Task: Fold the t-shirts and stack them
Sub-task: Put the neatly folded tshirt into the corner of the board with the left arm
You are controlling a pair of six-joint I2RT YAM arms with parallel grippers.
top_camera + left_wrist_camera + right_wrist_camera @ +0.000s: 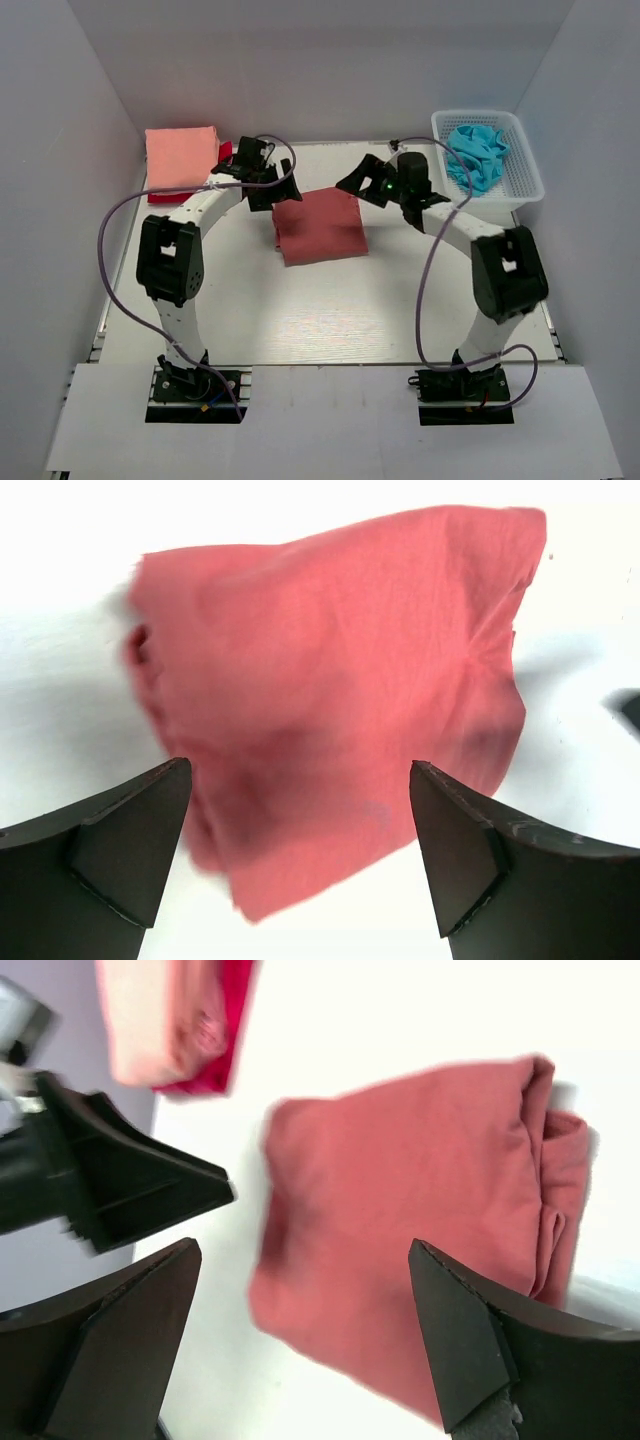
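Note:
The dusty brick-red t-shirt [320, 226] lies folded into a rectangle at the table's middle. It fills the left wrist view [340, 680] and the right wrist view [410, 1220]. My left gripper [281, 188] hovers open and empty over its back left corner [300, 850]. My right gripper [362, 184] hovers open and empty over its back right corner [305, 1340]. A folded salmon-pink t-shirt [182, 157] lies at the back left on a bright red one [226, 151]. Both also show in the right wrist view, the salmon-pink shirt [160, 1020] over the bright red one [228, 1040].
A white mesh basket [528, 152] at the back right holds crumpled light-blue cloth [478, 156]. White walls close the table on the left, back and right. My left gripper's finger [130, 1185] shows in the right wrist view, close to the shirt's edge.

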